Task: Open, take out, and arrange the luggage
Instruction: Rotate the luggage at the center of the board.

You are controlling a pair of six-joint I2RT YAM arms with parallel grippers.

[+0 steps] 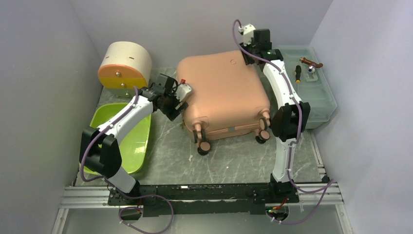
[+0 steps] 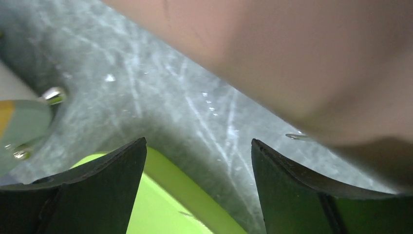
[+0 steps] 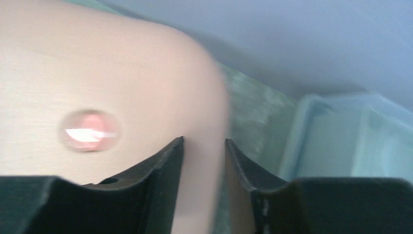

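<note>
While the luggage [image 1: 224, 92] lies flat and shut at the middle of the top view, its salmon-pink shell faces up and its small dark wheels [image 1: 203, 146] point toward the bottom of the frame. It rests on the grey marbled table [image 1: 229, 161]. The left gripper [image 2: 199, 141] sits just beside the case's left edge. In the left wrist view its 2 black fingers [image 2: 112, 185] stand wide apart with nothing between them, the pink shell is a blur across the upper right, and bare table shows through the gap. The right gripper [image 3: 204, 144] reaches to the case's upper right corner. In the right wrist view its fingers are parted only by a narrow gap, with the rounded pink corner behind and no part of it seen clamped. A blurred glossy pink disc [image 3: 90, 131] shows on the shell at the left of that view. A lime-green tub [image 1: 124, 131] lies at the lower left under the left arm, a cream half-round box [image 1: 124, 66] with orange-yellow drawers stands at the upper left, and a translucent toolbox [image 1: 311, 92] carrying a screwdriver [image 1: 298, 73] sits at the upper right.
</note>
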